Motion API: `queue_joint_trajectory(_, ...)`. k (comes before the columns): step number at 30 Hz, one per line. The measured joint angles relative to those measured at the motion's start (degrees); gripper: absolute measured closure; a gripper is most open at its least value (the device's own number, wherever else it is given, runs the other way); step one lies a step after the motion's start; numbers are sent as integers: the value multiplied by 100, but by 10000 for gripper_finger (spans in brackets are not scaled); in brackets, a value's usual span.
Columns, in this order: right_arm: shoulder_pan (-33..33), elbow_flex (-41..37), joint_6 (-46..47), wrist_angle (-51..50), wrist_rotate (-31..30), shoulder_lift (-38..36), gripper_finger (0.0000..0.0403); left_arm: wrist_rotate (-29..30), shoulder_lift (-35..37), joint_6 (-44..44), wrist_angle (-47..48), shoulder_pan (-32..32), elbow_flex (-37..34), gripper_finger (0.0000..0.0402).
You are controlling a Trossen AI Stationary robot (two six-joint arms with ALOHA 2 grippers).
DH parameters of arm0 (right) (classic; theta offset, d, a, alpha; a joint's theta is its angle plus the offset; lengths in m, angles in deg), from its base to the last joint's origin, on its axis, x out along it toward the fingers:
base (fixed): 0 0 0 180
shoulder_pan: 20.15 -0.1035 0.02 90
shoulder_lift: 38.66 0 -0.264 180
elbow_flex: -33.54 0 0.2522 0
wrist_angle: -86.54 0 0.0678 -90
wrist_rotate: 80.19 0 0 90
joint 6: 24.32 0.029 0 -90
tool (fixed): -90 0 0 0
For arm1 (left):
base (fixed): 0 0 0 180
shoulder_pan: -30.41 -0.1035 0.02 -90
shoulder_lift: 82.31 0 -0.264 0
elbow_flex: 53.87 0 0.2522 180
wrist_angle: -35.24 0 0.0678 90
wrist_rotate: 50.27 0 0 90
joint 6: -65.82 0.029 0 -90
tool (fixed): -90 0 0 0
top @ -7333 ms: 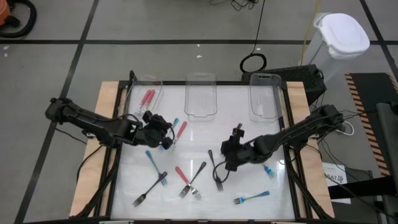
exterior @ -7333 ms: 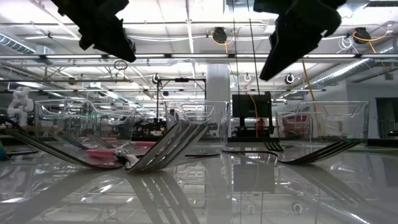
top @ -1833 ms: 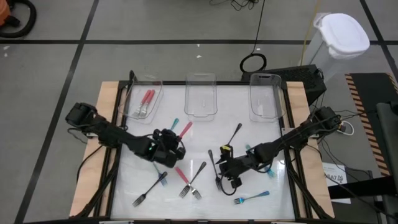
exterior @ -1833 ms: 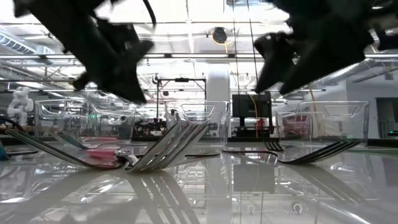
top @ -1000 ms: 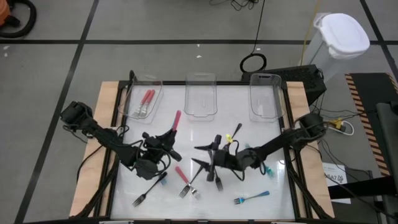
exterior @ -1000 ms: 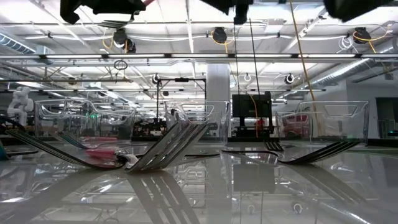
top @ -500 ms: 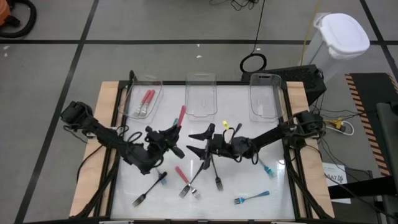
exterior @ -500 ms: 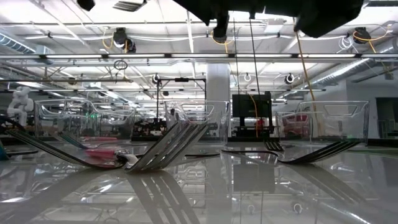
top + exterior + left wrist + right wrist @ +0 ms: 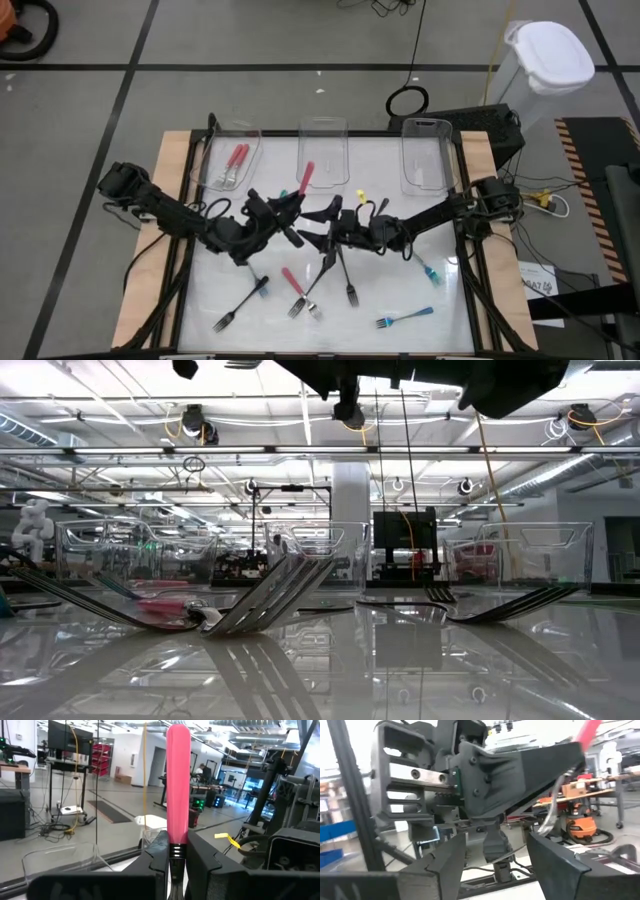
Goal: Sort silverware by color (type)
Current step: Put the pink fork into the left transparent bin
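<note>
Fingers of my left claw (image 9: 175,865) are pinched on a pink-handled fork (image 9: 306,176), which stands up and away from my fingertips, its handle reaching toward the middle clear tray (image 9: 323,152) just beyond. Directly across from that claw, almost tip to tip with it over the middle of the table (image 9: 240,262), my right claw (image 9: 318,227) hangs with its two fingers (image 9: 445,860) spread apart and nothing between them; through its own camera my left arm's wrist fills the space ahead. Beyond my left claw and off to its outer side, the left clear tray (image 9: 232,160) holds two more pink-handled forks (image 9: 232,164). Behind both claws, toward the near edge of the table, lie a black fork (image 9: 349,283), another pink fork crossed with a black one (image 9: 300,288), a dark blue-handled fork (image 9: 240,304) and a teal fork (image 9: 404,318). A further teal fork (image 9: 428,267) lies off behind my right arm
</note>
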State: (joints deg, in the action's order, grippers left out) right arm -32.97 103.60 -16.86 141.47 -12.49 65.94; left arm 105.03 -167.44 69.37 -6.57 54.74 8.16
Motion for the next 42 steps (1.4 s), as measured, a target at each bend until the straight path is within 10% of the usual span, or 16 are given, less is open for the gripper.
queue_joint_trajectory(20,568,225,81,-307,933,-7,204,-441,-59,114,-95,-146,2,365)
queue_joint_trajectory(33,615,225,259,-423,1027,-7,346,-654,-61,129,14,-138,-2,366)
queue_joint_trajectory(42,614,225,257,-636,1058,2,399,-719,-61,-4,-69,6,0,287)
